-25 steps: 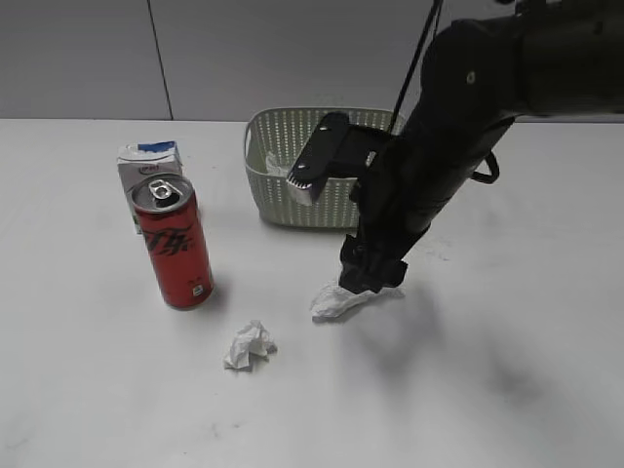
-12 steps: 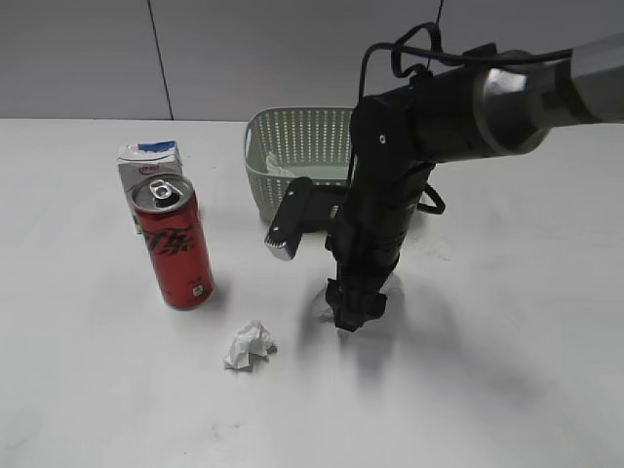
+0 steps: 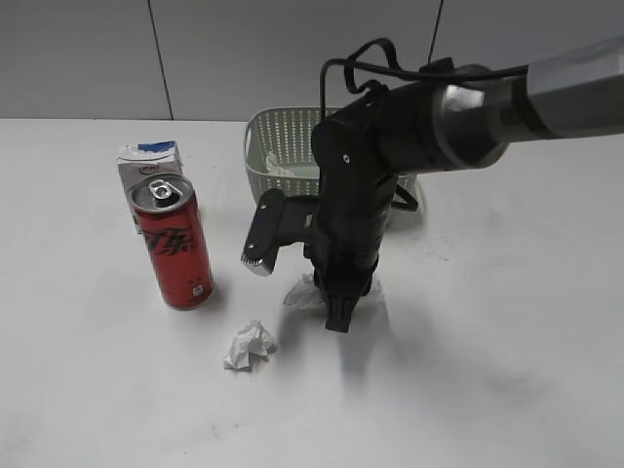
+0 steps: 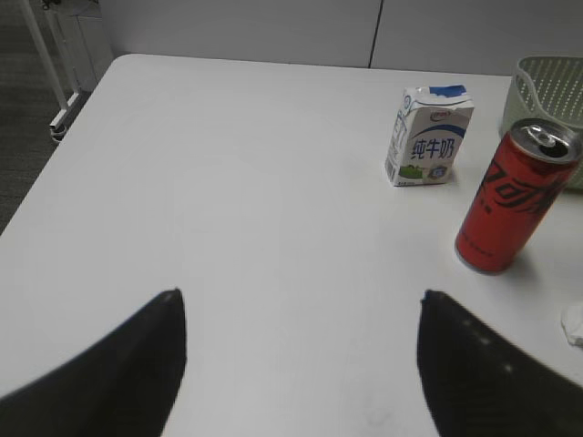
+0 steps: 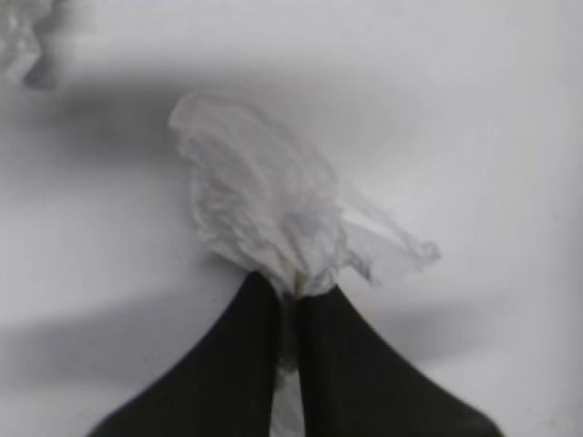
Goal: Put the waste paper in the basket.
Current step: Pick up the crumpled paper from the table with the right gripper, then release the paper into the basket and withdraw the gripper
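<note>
My right gripper (image 3: pixel 337 318) points down at the table and is shut on a thin white waste paper (image 3: pixel 302 292), which sticks out to its left. In the right wrist view the closed jaws (image 5: pixel 291 288) pinch the paper's (image 5: pixel 264 200) lower edge. A second crumpled paper ball (image 3: pixel 249 344) lies on the table to the front left, and also shows in the right wrist view (image 5: pixel 27 36). The pale green mesh basket (image 3: pixel 283 146) stands behind the arm with a white scrap (image 3: pixel 278 168) inside. My left gripper (image 4: pixel 301 296) is open and empty above bare table.
A red soda can (image 3: pixel 175 244) and a milk carton (image 3: pixel 146 166) stand left of the basket; both show in the left wrist view, the can (image 4: pixel 510 196) and the carton (image 4: pixel 430 137). The table's left edge (image 4: pixel 55 155) drops to dark floor.
My right arm swung left and down in front of the basket. The gripper closed on the thin paper, which has shifted slightly left with it.
</note>
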